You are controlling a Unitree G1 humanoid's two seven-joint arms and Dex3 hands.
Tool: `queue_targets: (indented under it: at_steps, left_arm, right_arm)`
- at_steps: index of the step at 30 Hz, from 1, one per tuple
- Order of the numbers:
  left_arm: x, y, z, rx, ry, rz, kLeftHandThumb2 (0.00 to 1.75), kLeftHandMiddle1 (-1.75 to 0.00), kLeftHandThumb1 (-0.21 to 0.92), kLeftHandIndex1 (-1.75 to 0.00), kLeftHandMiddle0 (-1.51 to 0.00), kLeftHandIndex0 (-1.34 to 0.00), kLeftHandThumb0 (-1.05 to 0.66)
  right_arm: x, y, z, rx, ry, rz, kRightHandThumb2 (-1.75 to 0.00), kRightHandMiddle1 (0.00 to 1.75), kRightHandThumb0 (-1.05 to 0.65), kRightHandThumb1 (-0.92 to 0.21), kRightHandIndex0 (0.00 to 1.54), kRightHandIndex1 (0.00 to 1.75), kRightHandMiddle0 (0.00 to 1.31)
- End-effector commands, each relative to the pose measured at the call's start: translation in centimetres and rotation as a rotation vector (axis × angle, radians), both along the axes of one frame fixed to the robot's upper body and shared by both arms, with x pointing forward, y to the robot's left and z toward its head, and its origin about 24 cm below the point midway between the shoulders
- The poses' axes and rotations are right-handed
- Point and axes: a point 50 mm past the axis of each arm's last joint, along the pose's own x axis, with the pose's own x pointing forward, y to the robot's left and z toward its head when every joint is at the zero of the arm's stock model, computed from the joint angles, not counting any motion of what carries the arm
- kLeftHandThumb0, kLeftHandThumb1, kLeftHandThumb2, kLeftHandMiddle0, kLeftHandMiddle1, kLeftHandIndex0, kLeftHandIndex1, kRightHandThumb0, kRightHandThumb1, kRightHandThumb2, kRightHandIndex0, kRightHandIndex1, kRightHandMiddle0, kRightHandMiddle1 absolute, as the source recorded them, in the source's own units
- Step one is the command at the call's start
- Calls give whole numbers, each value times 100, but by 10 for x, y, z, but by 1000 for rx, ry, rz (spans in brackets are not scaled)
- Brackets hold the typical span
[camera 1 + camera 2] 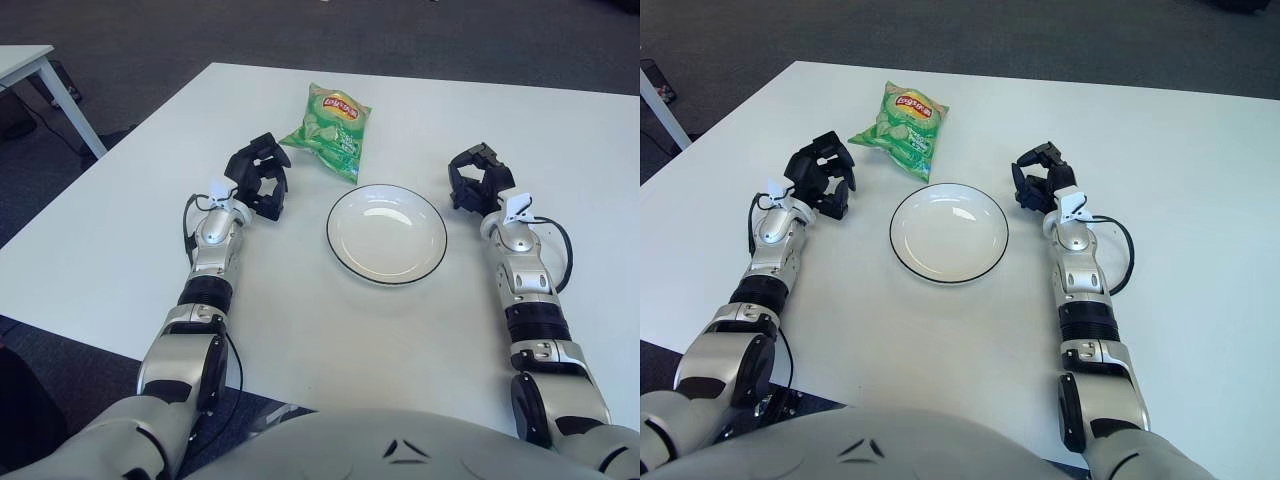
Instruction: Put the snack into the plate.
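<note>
The white rectangular bench (300,320) extends from the near edge under the robot's torso to a far edge beyond the snack; its left edge runs diagonally away toward the far-left corner. Dark grey carpet (130,40) surrounds it, and a second white table (30,65) stands off the far-left corner, well apart.

The round white ceramic plate with a thin black rim (386,233) sits near the middle of the bench, between the two arms, and holds nothing. Bare bench surface lies on all sides of it.

The green crinkled foil bag of potato chips with a red and yellow logo (328,130) lies flat on the bench, on the far side of the plate and slightly toward the left edge. Its near corner is close to the plate's far rim but does not touch it.

The left robot hand (258,177) rests on the bench just beside the bag's near-left side, fingers loosely curled, gripping nothing. The right robot hand (478,180) rests to the right of the plate, fingers likewise curled and holding nothing.
</note>
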Motion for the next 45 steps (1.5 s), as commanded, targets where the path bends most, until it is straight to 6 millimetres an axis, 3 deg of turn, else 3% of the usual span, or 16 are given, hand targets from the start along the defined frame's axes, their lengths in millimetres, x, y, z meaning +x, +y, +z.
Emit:
queue_targets:
  at_steps: [1, 21, 29, 34, 41, 45]
  left_arm:
    - [-39, -5, -71, -7, 255, 14, 175, -175, -12, -154, -96, -80, -2]
    - [-32, 9, -68, -26, 245, 48, 174, -175, -13, -150, -96, -82, -2]
    - [-27, 17, -54, 2, 186, 65, 175, -175, -13, -152, -96, -81, -2]
    - [-27, 24, -39, 154, 71, 115, 167, -175, 0, -171, -76, -73, -1]
    - [-40, 18, 1, 496, -213, 243, 156, -175, 11, -174, -65, -64, -1]
    - [-48, 13, 17, 591, -294, 276, 148, -175, 18, -175, -60, -59, -1]
  right_arm:
    - [-16, -10, -40, -14, 188, -34, -74, 175, -36, -77, 120, 175, 28]
    - [-10, -3, -43, 6, 191, -30, -77, 175, -37, -74, 120, 175, 29]
    - [-11, 1, -43, 7, 183, -21, -76, 175, -36, -75, 121, 175, 29]
    - [-13, 2, -43, 4, 180, -17, -74, 175, -36, -77, 121, 175, 28]
    - [-14, 3, -44, 7, 186, -16, -73, 175, -36, -77, 121, 175, 27]
    - [-14, 4, -44, 4, 192, -16, -73, 175, -36, -77, 121, 175, 27]
